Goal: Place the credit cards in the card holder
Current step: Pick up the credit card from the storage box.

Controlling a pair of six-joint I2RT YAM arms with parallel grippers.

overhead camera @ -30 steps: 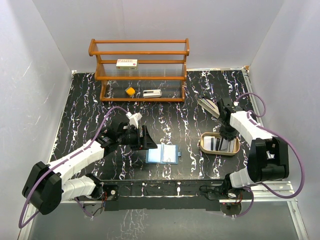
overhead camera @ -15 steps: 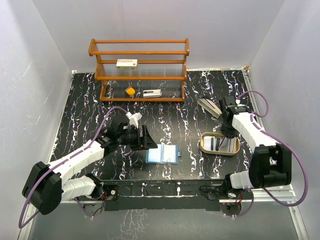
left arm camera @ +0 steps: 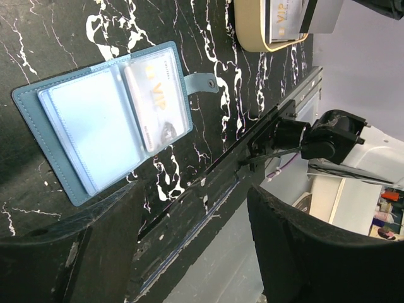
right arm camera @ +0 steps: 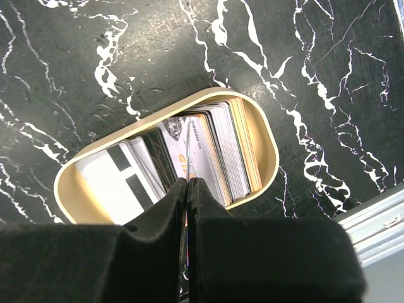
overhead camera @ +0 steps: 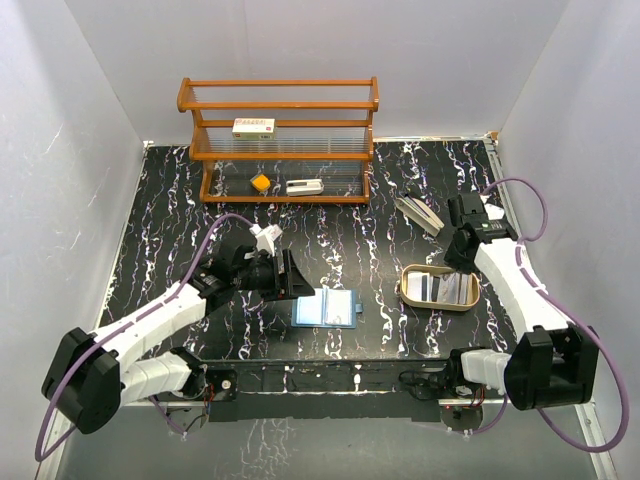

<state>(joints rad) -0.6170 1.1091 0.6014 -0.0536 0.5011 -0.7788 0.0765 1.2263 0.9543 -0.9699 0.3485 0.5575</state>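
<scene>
While the top view takes in the whole table (overhead camera: 160,215), only the wrist views settle the details.

Top view: the card holder (overhead camera: 328,308) lies open and flat near the front edge of the table, between the two arms. The tan tray (overhead camera: 403,288) sits to its right, apart from it. A wooden rack (overhead camera: 278,100) stands at the back with a white box (overhead camera: 253,127) on a shelf. The left arm (overhead camera: 160,315) reaches in, its tip just left of the holder. The right arm (overhead camera: 510,275) bends over the tray. A grey slanted thing (overhead camera: 415,213) shows beyond the tray, too small to identify.

Left wrist view: the left jaws are spread wide with nothing between them, above the table beside the holder and not touching it. This view best shows the holder's clear sleeves, one pale card (left arm camera: 158,104) marked VIP in the right-hand sleeve, and the clasp tab (left arm camera: 205,82) sticking out sideways.

Right wrist view: the right jaws are pressed together, well above the tray and clear of it. The cards (right arm camera: 214,151) stand packed on edge inside, some pale, some dark. A thin dark line runs up from between the tips. I cannot tell whether it is a pinched card seen edge-on or an edge down in the tray.
</scene>
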